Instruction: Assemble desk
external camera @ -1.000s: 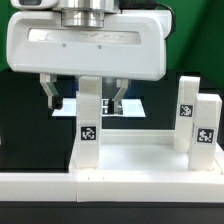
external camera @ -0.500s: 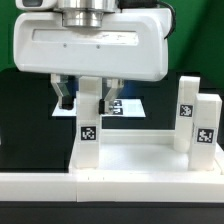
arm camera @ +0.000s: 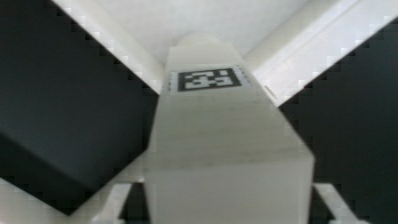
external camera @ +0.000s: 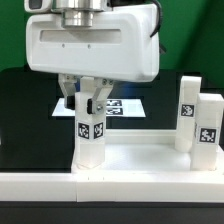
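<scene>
1. I am seeing the tool point(external camera: 88, 100) closing its two fingers point(external camera: 70, 92) on the upper part of an upright leg point(external camera: 91, 135).
2. That leg is standing at the slab's point(external camera: 140, 158) 9 o'clock corner in the exterior view.
3. Two more legs point(external camera: 198, 122) are standing together at the slab's 3 o'clock side.
4. The marker board point(external camera: 128, 105) is lying on the black counter point(external camera: 25, 95) behind, toward 12 o'clock.
5. In the wrist view, the leg's tag point(arm camera: 208, 78) is facing the camera.

No readable text, brand or number is shown. Only black-and-white square tags are seen on the legs point(external camera: 91, 128).
</scene>
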### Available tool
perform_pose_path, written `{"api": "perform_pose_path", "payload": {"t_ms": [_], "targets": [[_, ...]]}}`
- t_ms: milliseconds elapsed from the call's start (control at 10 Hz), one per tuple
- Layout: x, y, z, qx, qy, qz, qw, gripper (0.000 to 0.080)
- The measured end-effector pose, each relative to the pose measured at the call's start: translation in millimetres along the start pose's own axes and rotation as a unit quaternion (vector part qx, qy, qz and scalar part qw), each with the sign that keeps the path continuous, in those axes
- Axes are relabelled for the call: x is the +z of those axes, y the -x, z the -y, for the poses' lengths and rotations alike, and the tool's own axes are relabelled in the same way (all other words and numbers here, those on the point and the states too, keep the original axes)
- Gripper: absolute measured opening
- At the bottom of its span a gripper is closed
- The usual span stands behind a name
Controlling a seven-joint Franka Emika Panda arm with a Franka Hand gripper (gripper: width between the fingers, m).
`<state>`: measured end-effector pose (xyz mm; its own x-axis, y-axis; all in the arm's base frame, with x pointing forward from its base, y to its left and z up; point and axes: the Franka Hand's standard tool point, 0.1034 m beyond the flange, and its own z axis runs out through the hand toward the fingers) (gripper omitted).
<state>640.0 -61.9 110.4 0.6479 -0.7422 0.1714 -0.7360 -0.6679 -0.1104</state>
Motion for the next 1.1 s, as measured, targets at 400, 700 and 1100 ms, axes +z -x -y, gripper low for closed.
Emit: {"api": "perform_pose_path", "payload": {"t_ms": [400, 700, 1100], "targets": [[1.8, -2.3, -8.8, 0.249, 0.017, 0.027, 0.968, 0.0291], [2.7, 0.4, -9.0, 0.433, 0.02, 0.04, 0.9, 0.0291], [2.8, 3.4, -8.5, 0.563, 0.025, 0.043, 0.825, 0.0372]]}}
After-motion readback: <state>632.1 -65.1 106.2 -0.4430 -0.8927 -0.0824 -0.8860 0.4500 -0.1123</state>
